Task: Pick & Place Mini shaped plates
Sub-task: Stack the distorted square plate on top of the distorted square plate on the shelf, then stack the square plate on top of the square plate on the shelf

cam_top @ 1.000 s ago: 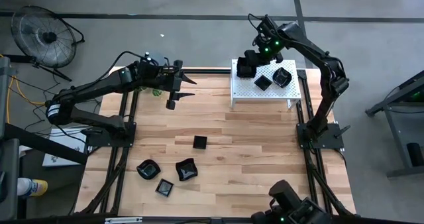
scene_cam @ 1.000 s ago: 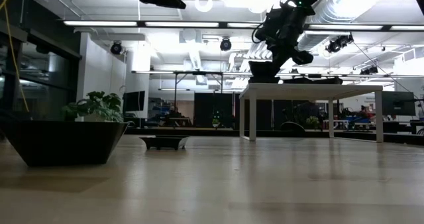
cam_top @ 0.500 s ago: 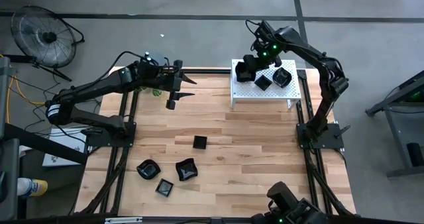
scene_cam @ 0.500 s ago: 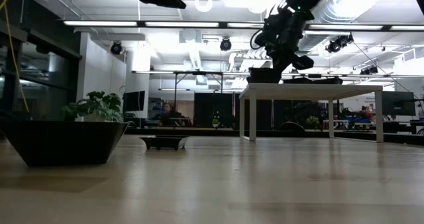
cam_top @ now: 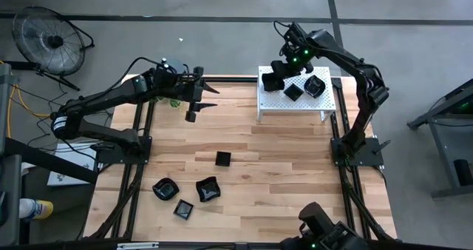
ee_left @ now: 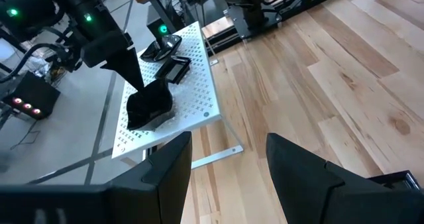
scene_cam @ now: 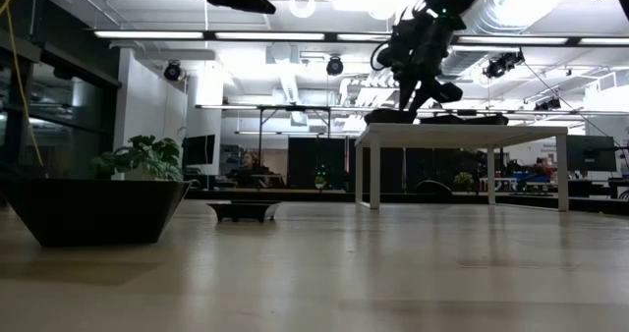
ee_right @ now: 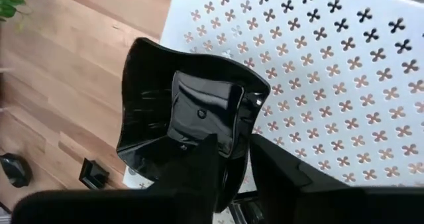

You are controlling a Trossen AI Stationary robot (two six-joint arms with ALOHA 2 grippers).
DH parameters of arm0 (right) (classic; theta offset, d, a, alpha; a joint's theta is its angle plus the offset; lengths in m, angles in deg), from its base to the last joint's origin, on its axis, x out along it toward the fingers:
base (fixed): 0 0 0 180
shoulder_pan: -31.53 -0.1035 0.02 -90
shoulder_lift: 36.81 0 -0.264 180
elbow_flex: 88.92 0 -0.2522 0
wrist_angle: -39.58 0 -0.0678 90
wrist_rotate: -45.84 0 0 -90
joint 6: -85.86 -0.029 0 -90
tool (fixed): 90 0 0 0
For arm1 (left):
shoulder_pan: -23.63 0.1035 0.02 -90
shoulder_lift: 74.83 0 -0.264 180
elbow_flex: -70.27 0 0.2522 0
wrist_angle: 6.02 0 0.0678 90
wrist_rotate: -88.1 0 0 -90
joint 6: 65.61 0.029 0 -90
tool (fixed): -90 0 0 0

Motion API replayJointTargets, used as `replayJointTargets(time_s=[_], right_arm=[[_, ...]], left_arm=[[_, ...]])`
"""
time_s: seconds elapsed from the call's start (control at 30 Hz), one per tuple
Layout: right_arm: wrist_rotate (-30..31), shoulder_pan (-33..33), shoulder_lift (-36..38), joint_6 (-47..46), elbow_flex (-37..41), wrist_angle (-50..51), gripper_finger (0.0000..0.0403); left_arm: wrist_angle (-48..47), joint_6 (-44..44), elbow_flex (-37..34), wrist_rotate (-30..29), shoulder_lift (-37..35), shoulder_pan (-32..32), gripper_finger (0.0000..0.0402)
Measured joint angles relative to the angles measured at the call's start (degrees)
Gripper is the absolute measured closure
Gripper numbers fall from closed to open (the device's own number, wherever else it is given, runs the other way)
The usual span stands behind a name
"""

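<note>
A wavy-edged glossy black mini plate point(ee_right: 179, 118) sits on the white perforated rack point(cam_top: 295, 106), at its far left corner. My right gripper point(ee_right: 233, 144) stands over the plate and points steeply down. Its fingers are a little apart, astride the plate's rim. Two more black plates point(cam_top: 293, 92) point(cam_top: 314, 86) lie on the rack. Several others lie on the wooden table, near left of centre point(cam_top: 222, 159) point(cam_top: 208, 189) point(cam_top: 165, 188). My left gripper point(cam_top: 203, 102) hangs open above the table's far left, with nothing between its fingers. My right gripper comes from above, slanting, with one finger point(ee_right: 199, 171) inside the plate's hollow and the other point(ee_right: 278, 171) outside its rim point(ee_right: 246, 134). A gap shows between them; whether either finger touches the rim, I cannot tell. The plate rests on the rack.
The rack stands on thin legs point(scene_cam: 373, 175) at the table's far right. A potted plant point(scene_cam: 147, 160) is at the far left edge, and a fan point(cam_top: 52, 35) stands on the floor beyond. Bare wood point(cam_top: 295, 169) lies in the middle and at the near right.
My right gripper has sunk slightly with the black plate at the rack's far left corner. The plate hung just above the rack top and now rests on it.
</note>
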Motion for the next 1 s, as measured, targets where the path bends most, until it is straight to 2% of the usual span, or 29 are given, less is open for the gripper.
replayJointTargets(time_s=[0.2, 0.53, 0.77, 1.0], right_arm=[[-0.11, 0.54, 2.6, 0.42, -0.02, -1.49, 0.0297], [0.18, -0.71, 11.44, 1.32, -0.02, -2.1, 0.0294], [6.41, -7.57, 18.16, 1.82, -0.04, -1.92, 0.0295], [13.44, -17.27, 23.04, 2.38, -0.04, -1.84, 0.0295]], left_arm=[[-0.07, -0.46, 0.01, -0.48, 0.0, 0.0, 0.0212], [-3.64, -5.28, 0.0, -0.64, 0.0, -0.01, 0.0212], [-8.07, -9.42, -0.13, -0.68, -0.01, -0.04, 0.0212], [-8.38, -18.18, -6.43, -1.2, -0.04, -1.46, 0.0212]])
